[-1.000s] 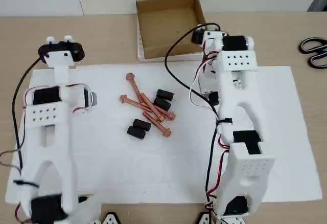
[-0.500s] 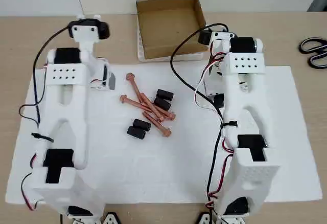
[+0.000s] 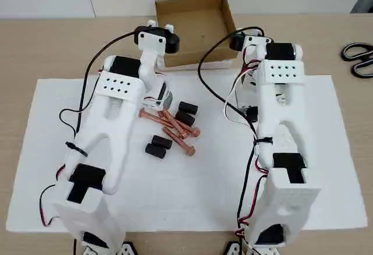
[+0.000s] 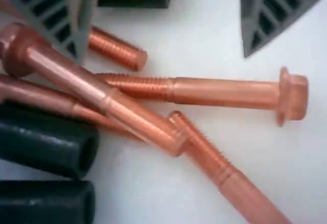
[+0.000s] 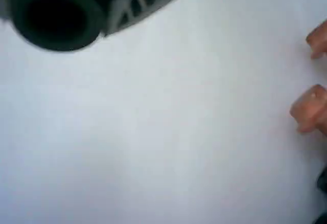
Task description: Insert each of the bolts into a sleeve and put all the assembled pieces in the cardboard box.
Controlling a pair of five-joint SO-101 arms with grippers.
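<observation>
The left claw point(image 4: 163, 50) hangs wide open, holding nothing, just above the heap of copper bolts point(image 3: 169, 124) on the white sheet point(image 3: 175, 197). Loose sleeves point(image 3: 186, 112) lie beside them. The right claw point(image 5: 71, 9) seems closed around one black sleeve point(image 5: 53, 22), low over the sheet. The cardboard box point(image 3: 192, 31) sits on the tabletop point(image 3: 58, 45) just beyond the sheet.

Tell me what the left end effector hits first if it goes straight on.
Probably the bolts: the left end effector, open, points down at them, and the top bolt looks nearest, though depth is unclear.
</observation>
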